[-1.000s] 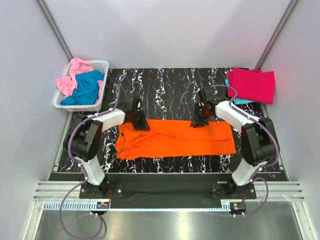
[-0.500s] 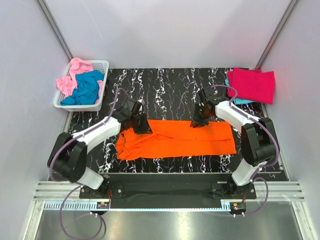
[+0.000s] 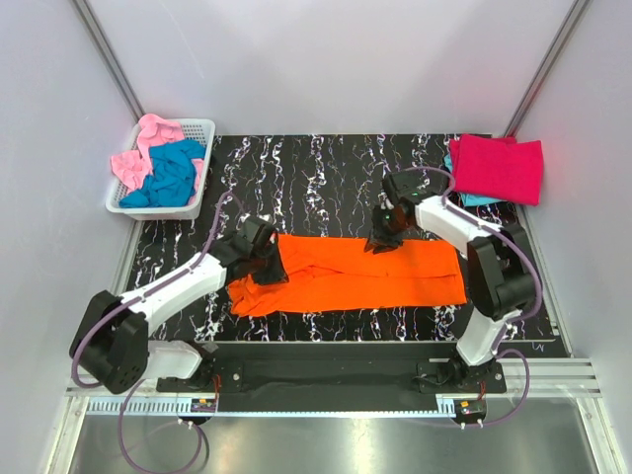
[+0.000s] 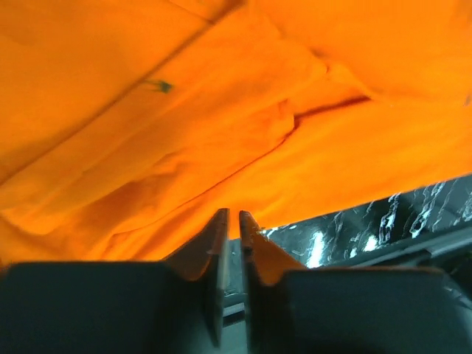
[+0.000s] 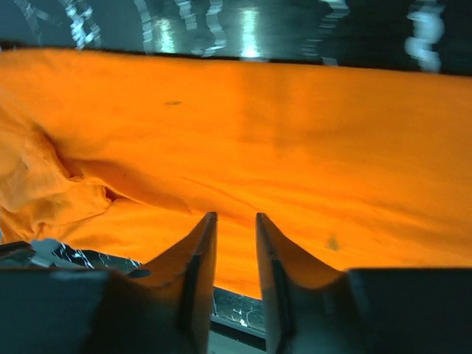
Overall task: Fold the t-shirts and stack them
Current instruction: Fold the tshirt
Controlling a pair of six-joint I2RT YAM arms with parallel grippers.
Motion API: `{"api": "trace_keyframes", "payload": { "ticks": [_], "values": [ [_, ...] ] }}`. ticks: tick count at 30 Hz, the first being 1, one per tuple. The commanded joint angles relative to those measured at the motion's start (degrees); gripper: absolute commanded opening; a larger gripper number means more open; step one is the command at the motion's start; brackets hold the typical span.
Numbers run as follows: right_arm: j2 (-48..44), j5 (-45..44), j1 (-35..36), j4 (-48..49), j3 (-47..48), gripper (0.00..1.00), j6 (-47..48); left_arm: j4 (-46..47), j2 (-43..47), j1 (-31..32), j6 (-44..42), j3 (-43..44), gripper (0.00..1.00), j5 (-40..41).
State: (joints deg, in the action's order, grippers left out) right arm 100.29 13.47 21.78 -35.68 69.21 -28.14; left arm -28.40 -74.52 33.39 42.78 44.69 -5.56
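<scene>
From above/behind arm bases (image 3: 188,367): looking down on whole table (image 3: 326,168), far off. From each wrist: peering v. close at orange t-shirt (image 3: 395,281), sharing it w/ top view, mid-frame there.

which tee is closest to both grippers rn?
The orange t-shirt, spread mid-table, left gripper and right gripper at its far edge. The crimson-pink t-shirt is folded far right; the teal t-shirt and light pink t-shirt are bunched in the basket.

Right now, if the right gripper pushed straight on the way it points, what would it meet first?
The orange t-shirt: the right gripper aims its open fingers at the flat cloth just ahead, with nothing between. How close it is I cannot judge.
</scene>
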Motion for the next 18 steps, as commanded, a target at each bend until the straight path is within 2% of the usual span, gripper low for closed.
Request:
{"api": "trace_keyframes", "payload": {
  "ticks": [1, 2, 3, 6, 7, 12, 18],
  "values": [
    [3.76, 2.61, 4.58, -0.09, 6.71, 0.38, 4.49, -0.51, 3.24, -0.6, 2.21, 1.19, 0.25, 7.04],
    [4.38, 2.17, 6.07, 0.0, 7.42, 0.44, 5.37, -0.34, 3.15, -1.13, 2.3, 1.54, 0.32, 6.8],
    [5.0, 1.65, 6.95, 0.26, 8.21, 0.46, 5.73, -0.6, 2.98, -1.65, 2.48, 1.63, 0.38, 6.45],
    [7.37, 1.29, 8.37, 2.8, 10.59, 0.54, 7.04, -0.43, 2.02, -4.29, 2.22, 1.89, 0.41, 5.91],
    [9.2, 2.16, 8.45, 3.25, 12.42, 0.55, 7.31, -0.08, 1.66, -6.03, 2.13, 1.98, 0.43, 3.3],
    [16.07, 7.17, 9.5, 4.04, 20.07, 0.49, 9.42, 5.01, -1.76, -12.37, 1.69, 0.93, 0.44, -5.14],
    [22.22, 12.8, 11.97, 4.13, 26.32, 0.48, 13.19, 10.28, -5.1, -18.61, 2.39, -0.65, 0.44, -13.41]
  ]
}}
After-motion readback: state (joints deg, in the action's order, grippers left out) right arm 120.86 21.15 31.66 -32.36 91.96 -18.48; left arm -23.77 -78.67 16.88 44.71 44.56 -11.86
